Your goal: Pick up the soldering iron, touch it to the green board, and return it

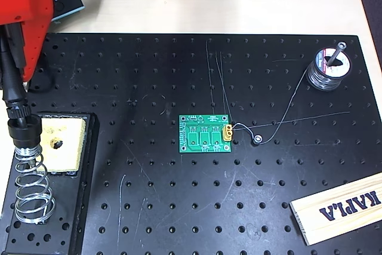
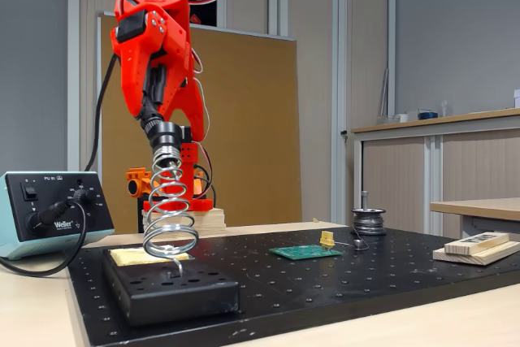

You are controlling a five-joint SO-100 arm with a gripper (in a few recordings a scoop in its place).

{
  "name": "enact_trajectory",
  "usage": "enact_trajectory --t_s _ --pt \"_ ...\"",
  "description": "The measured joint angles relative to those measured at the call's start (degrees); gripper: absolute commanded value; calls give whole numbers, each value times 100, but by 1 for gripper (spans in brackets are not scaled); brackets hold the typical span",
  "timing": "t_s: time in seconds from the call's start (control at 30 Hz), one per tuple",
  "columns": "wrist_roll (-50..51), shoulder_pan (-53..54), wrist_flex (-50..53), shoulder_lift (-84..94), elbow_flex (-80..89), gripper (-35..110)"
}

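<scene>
Progress is being judged as either barely begun or nearly finished; which cannot be told.

In the overhead view, the long black pen-shaped soldering iron (image 1: 13, 97) is sitting at nine o'clock, its handle entering the mouth of the silver spiral wire holder (image 1: 30, 180), with the red two-finger gripper (image 1: 27, 16) being held around its upper end. The small square green board (image 1: 206, 133) with yellow connector is lying at the centre of the black perforated plate (image 1: 179, 207), well apart from the iron.

In the fixed view, the gripper (image 2: 158, 99) is being seen closed around the iron (image 2: 165, 134) above the holder (image 2: 171, 217). The board (image 2: 305, 251) is lying untouched at the centre of the plate.
</scene>
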Motion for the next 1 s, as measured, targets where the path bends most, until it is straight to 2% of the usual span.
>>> enact_trajectory --t_s 0.2,0.47,0.83,1.0 --pt "-141 -53 -44 589 1037 15" --pt "-562 -105 -773 1564 3454 17" --pt "-826 -44 -853 1740 3647 22" --pt "-1345 0 -844 1828 3639 23"
